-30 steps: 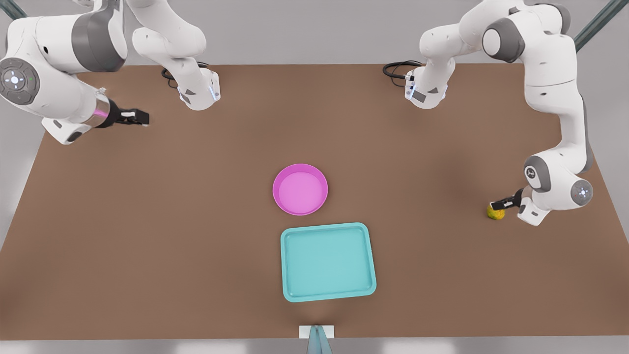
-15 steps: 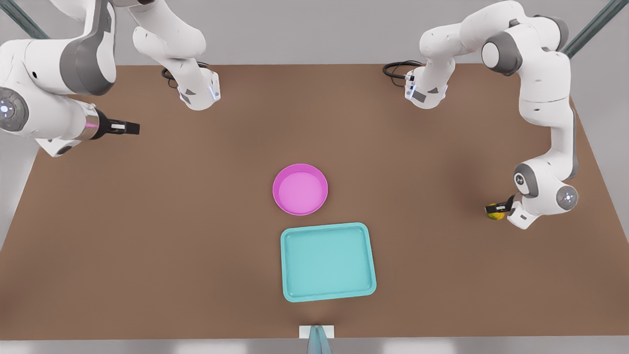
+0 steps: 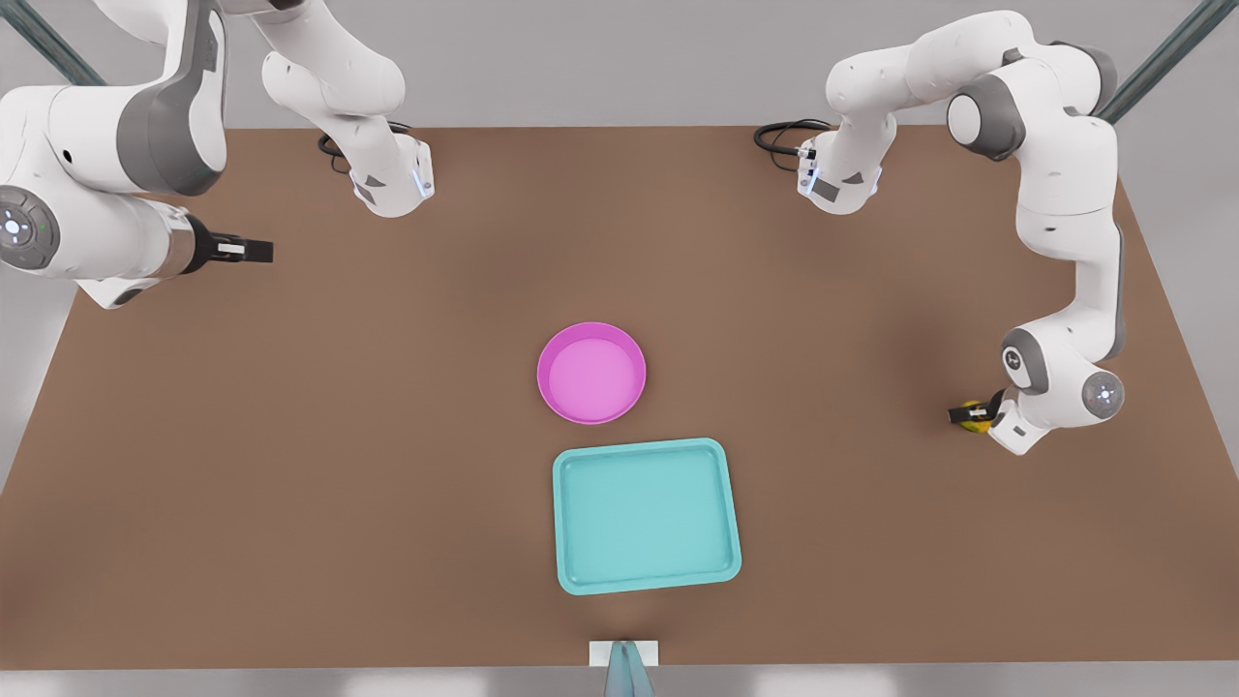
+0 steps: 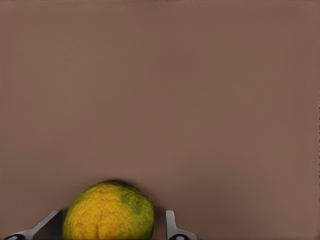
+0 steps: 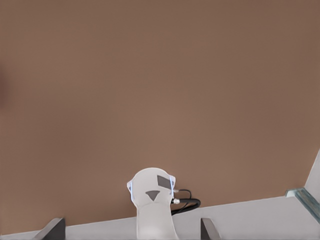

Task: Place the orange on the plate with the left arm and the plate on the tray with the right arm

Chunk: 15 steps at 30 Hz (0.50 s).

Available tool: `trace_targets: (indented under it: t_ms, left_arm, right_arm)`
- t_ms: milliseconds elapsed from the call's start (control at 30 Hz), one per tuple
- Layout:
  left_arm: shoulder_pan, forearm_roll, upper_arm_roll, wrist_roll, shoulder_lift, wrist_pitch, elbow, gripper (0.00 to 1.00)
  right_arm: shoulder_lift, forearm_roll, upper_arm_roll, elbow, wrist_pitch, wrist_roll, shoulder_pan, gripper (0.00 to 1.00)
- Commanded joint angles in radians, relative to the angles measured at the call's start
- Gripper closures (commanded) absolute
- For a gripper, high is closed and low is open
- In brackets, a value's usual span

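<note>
The left hand [image 3: 971,414], fingers apart around the rough yellow-orange fruit [image 4: 108,212] at the brown bench's [image 3: 290,436] right, must clamp next; the right hand [image 3: 254,252] waits, spread.

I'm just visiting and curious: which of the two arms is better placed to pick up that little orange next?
The left arm. Its gripper is down at the orange, a finger on each side, not visibly gripping. The right gripper waits far off at the front view's left.
</note>
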Motion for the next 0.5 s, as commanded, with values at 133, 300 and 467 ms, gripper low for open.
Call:
trace_targets:
  t_ms: [133,300,467]
  left_arm:
    - [0.002,0.004,-0.001,0.025,-0.001,0.038,0.003,0.00]
    - [0.006,0.006,-0.001,0.027,-0.001,0.078,0.003,0.00]
    - [0.006,0.001,-0.007,0.027,0.005,0.056,0.000,0.06]
  right_arm:
    - [0.004,0.002,0.000,0.000,-0.004,0.006,-0.004,0.00]
    - [0.007,0.002,0.000,-0.006,-0.004,0.006,-0.007,0.00]
    - [0.010,0.002,0.000,-0.007,-0.003,0.006,-0.005,0.00]
